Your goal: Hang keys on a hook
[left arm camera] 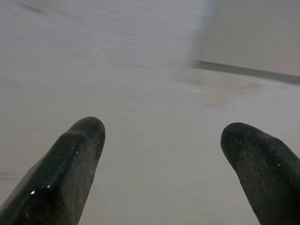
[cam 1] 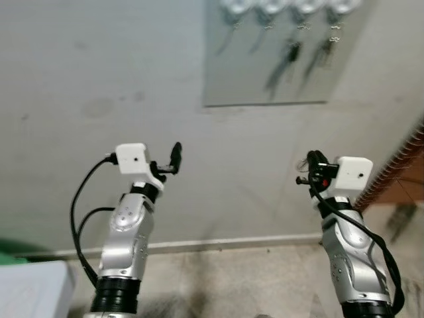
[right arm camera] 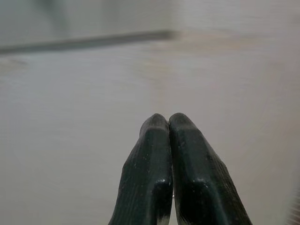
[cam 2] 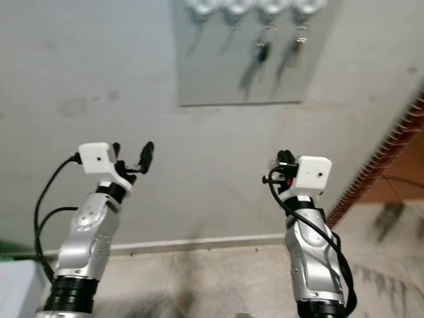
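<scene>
Both our arms are raised before the pale wall (cam 1: 99, 79): our left gripper (cam 1: 171, 159) has its jaws spread wide, and our right gripper (right arm camera: 168, 129) has its jaws clenched on nothing we can make out. High on the wall a grey panel (cam 1: 265, 86) carries hooks (cam 1: 301, 8) along its top edge, with keys (cam 1: 289, 54) hanging from two of them, well apart from both grippers.

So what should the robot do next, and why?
Probably lift the right gripper up toward the hooks on the grey board. Its fingers are pressed shut, though whether they pinch keys can't be told, and the board sits well above both arms. The left gripper is open and holds nothing.
</scene>
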Motion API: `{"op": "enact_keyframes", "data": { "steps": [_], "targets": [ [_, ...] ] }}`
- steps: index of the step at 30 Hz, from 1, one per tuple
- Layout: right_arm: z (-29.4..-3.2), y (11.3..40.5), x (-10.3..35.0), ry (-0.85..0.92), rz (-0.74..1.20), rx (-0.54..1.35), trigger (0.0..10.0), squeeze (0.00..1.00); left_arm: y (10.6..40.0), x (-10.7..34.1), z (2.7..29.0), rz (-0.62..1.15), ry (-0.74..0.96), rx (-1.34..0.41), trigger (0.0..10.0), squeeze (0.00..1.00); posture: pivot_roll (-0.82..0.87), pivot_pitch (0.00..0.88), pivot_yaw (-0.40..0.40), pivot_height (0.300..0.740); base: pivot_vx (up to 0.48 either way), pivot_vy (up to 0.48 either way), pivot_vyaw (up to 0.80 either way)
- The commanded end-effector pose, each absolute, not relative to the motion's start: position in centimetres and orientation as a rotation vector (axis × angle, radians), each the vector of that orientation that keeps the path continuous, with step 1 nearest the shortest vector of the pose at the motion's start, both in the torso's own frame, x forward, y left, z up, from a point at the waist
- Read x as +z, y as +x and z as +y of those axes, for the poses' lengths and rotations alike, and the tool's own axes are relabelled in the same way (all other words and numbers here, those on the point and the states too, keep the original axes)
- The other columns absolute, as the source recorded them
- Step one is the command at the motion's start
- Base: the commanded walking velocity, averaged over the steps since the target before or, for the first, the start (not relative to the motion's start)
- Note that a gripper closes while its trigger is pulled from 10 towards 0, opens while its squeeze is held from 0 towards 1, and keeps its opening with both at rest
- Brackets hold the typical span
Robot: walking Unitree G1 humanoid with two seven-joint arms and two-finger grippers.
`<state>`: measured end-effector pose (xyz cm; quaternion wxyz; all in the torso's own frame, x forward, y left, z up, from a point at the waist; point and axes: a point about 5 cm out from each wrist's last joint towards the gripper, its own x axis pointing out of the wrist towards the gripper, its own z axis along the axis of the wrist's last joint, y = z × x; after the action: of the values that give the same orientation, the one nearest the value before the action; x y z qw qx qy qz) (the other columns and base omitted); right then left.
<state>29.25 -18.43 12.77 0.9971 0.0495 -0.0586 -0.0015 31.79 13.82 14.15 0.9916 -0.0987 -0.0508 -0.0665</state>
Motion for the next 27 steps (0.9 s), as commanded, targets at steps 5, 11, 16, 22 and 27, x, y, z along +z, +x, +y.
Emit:
{"op": "enact_keyframes", "data": {
  "steps": [5,11,16,22,27],
  "targets": [
    [-18.09,29.22,13.61,0.119,-0.166,0.014,10.0,0.00,31.80,14.18,13.72,-0.094,-0.184,-0.142,10.0,0.00,-0.06,0.058,0.024,0.721,0.000,0.000,0.00],
    [-18.09,29.22,13.54,0.106,-0.156,0.020,10.0,0.00,31.88,14.18,13.74,-0.091,-0.188,-0.136,10.0,0.00,-0.06,0.057,0.023,0.721,0.000,0.000,0.00],
    [-17.96,29.16,13.42,0.105,-0.152,0.032,10.0,0.00,31.91,14.23,13.65,-0.095,-0.188,-0.149,10.0,0.00,-0.06,0.049,0.026,0.721,0.000,0.000,0.00],
    [-17.86,29.05,13.39,0.104,-0.155,0.037,10.0,0.00,31.84,14.29,13.60,-0.102,-0.189,-0.156,10.0,0.00,-0.07,0.045,0.027,0.721,0.000,0.000,0.00],
    [-17.83,28.98,13.39,0.100,-0.157,0.040,10.0,0.00,31.84,14.30,13.54,-0.104,-0.194,-0.159,10.0,0.00,-0.07,0.042,0.029,0.721,0.285,0.000,0.00]
  ]
}}
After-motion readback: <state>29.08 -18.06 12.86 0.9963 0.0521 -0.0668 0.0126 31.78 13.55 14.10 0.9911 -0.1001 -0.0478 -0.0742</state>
